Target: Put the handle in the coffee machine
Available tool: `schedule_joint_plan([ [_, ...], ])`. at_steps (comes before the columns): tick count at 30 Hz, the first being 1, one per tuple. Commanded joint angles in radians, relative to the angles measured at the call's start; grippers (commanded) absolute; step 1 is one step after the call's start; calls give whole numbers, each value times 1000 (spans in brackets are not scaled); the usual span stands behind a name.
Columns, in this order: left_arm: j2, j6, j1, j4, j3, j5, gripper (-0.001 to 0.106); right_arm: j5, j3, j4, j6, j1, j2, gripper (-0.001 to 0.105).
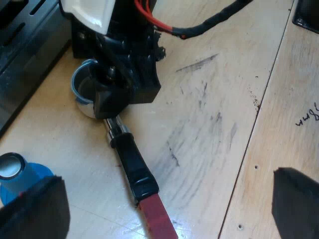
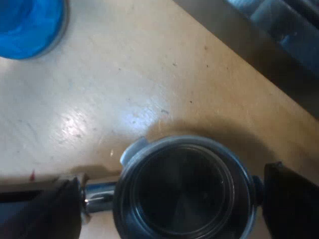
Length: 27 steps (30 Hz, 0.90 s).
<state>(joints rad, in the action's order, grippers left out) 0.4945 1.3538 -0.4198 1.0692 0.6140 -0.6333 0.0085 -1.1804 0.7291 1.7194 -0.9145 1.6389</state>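
The metal holder (image 1: pixel 84 92) lies flat on the wooden table, its dark handle (image 1: pixel 133 167) ending in red (image 1: pixel 158 221). My right gripper (image 1: pixel 107 102) hangs low over the basket. In the right wrist view the basket (image 2: pixel 182 191) looks dark inside, and my right gripper (image 2: pixel 169 206) is open, one finger (image 2: pixel 42 209) over the handle's metal neck and the other (image 2: pixel 294 199) by the far rim. My left gripper (image 1: pixel 164 211) is open above the red end, with nothing between its fingers.
A blue tamper (image 1: pixel 20 174) with a metal top stands on the table close to the holder, blue tamper (image 2: pixel 30 25). The espresso machine's dark base (image 1: pixel 25 55) runs along the table beside the basket, machine base (image 2: pixel 279 40). A seam (image 1: pixel 254 129) crosses the wood.
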Motion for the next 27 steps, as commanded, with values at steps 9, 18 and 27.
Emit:
schedule_joint_plan([
  [9,0,11,-1,-5,1,8,84,-8,-7,3,42,3,59,75],
  [18,0,11,-1,-5,1,8,84,-8,-7,3,38,3,61,75],
  [27,0,11,-1,-16,1,8,84,-8,-7,28,38,3,61,75],
])
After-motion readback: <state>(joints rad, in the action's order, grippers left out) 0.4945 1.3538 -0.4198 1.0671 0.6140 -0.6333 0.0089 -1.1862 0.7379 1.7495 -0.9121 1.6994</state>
